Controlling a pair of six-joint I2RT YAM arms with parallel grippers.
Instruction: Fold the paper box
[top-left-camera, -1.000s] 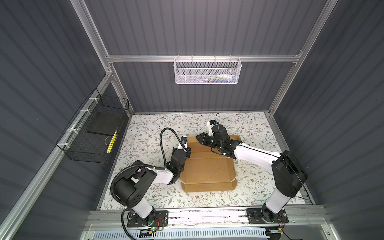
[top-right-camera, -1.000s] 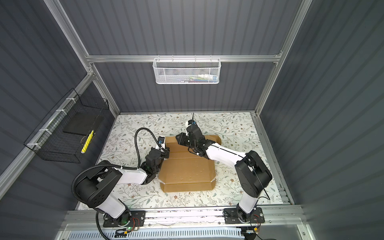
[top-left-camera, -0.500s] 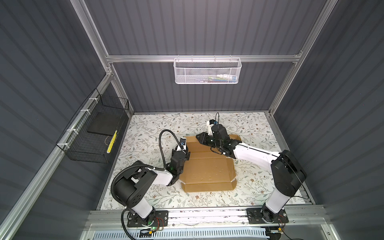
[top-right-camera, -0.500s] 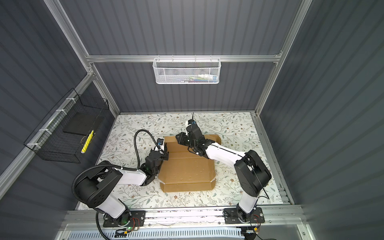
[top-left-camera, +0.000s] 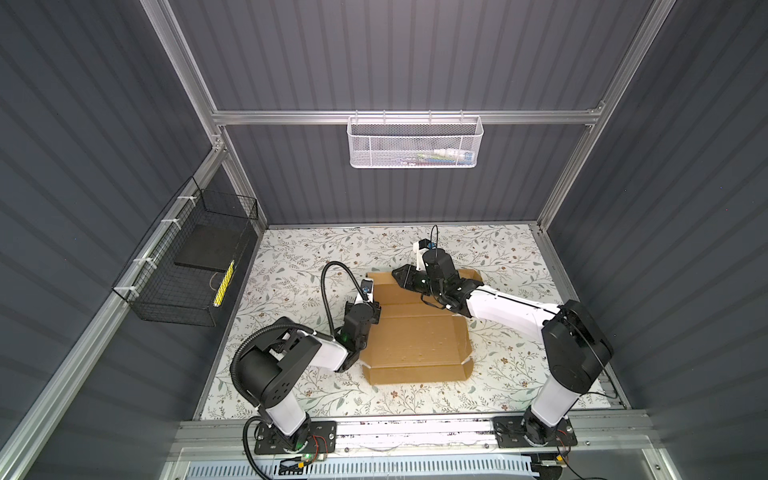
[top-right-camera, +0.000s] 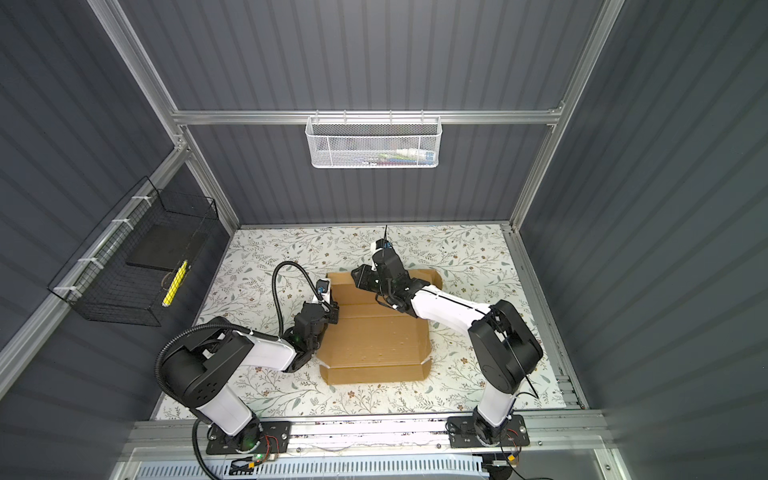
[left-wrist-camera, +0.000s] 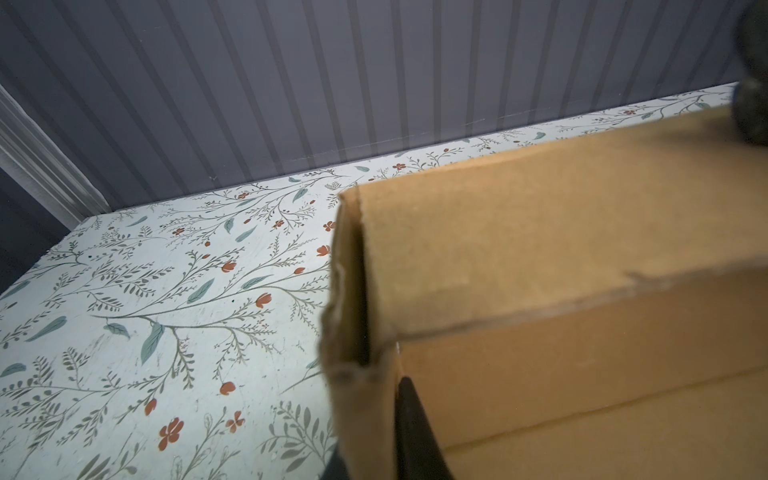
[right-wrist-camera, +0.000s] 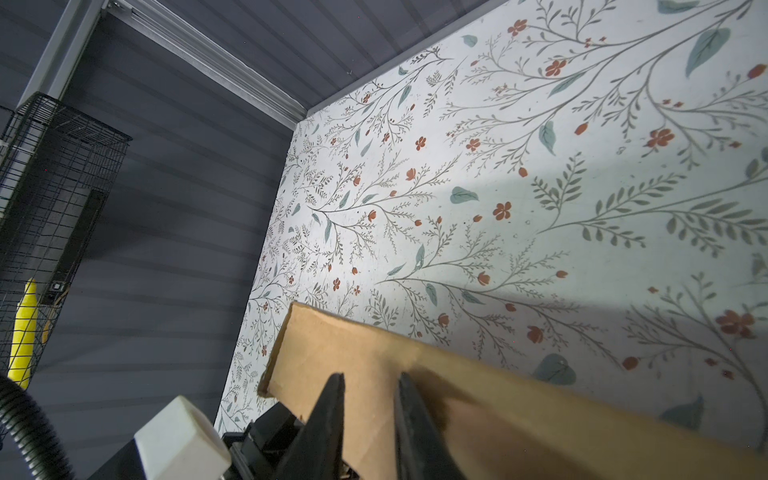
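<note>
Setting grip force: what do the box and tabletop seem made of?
The box looks like matte brown corrugated cardboard: frayed, fibrous cut edges. The tabletop looks like a smooth printed floral covering, faintly scuffed; what lies beneath is hidden.

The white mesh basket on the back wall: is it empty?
No, in a top view the white mesh basket holds a few small items lying toward one end.

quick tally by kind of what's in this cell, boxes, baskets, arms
paper box: 1
wire baskets: 2 (black wire basket, white wire basket)
robot arms: 2 (left arm, right arm)
total: 5
</note>
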